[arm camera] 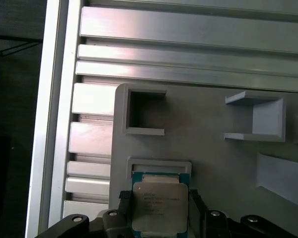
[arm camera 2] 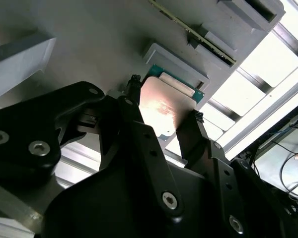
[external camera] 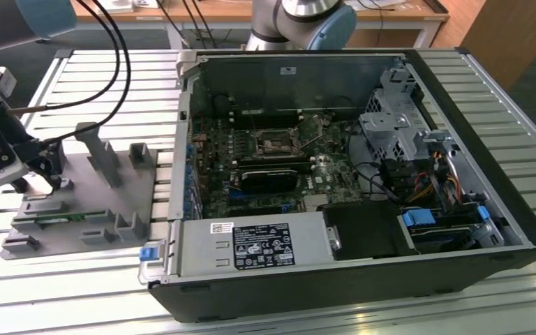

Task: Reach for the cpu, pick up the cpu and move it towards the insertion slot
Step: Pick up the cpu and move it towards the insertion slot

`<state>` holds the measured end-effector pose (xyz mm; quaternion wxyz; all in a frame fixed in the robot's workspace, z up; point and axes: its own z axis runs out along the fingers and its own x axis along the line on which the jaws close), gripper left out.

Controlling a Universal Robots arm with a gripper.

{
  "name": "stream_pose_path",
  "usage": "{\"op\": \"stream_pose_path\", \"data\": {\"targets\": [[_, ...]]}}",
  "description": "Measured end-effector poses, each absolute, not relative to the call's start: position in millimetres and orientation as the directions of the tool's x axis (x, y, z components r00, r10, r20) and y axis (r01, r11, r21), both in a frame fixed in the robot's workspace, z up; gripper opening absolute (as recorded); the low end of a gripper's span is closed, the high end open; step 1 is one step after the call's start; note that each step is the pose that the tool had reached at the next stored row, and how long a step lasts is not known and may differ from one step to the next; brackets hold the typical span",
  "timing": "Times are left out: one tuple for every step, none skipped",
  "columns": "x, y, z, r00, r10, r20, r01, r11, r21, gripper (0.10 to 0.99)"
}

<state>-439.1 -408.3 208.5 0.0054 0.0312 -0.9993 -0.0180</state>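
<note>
Clamped end effector (arm camera 2: 164,111) on the cpu (arm camera: 160,207), with black fingers (arm camera 2: 130,101) pressed against two opposite edges. Held it at the teal-edged pocket of the grey fixture (external camera: 109,202), on the slatted tabletop (external camera: 91,77) at the exterior view's left. Stood well apart from the insertion slot (external camera: 273,144) inside the open computer case (external camera: 491,139).

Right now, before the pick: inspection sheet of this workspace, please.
surface: slatted aluminium table, bearing a grey plastic fixture tray and an open black computer case.
job's things: flat silvery square cpu in the tray's holder; silvery-framed insertion slot on the case's motherboard.
clutter: narrow green memory stick in the tray.
grippers: black gripper at the cpu; closed on it.
cables: black cables over the table; coloured wiring inside the case.
surroundings: wooden desk beyond the table.
</note>
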Motion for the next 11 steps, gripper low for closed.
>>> {"op": "stream_pose_path", "data": {"targets": [[-439.1, -408.3, 209.4, -0.998, -0.063, 0.01, -0.062, 0.997, 0.036, 0.541], [-439.1, -408.3, 210.5, -0.998, -0.063, 0.01, -0.062, 0.997, 0.036, 0.541], [-439.1, -408.3, 211.7, -0.998, -0.063, 0.01, -0.062, 0.997, 0.036, 0.541], [-439.1, -408.3, 212.8, -0.998, -0.063, 0.01, -0.062, 0.997, 0.036, 0.541], [-439.1, -408.3, 213.9, -0.998, -0.063, 0.01, -0.062, 0.997, 0.036, 0.541], [-439.1, -408.3, 214.7, -0.998, -0.063, 0.01, -0.062, 0.997, 0.036, 0.541], [-439.1, -408.3, 215.4, -0.998, -0.063, 0.01, -0.062, 0.997, 0.036, 0.541], [-439.1, -408.3, 216.0, -0.998, -0.063, 0.01, -0.062, 0.997, 0.036, 0.541], [-439.1, -408.3, 216.4, -0.998, -0.063, 0.01, -0.062, 0.997, 0.036, 0.541], [-439.1, -408.3, 216.8, -0.998, -0.063, 0.01, -0.062, 0.997, 0.036, 0.541], [-439.1, -408.3, 217.3, -0.998, -0.063, 0.01, -0.062, 0.997, 0.036, 0.541]]}}
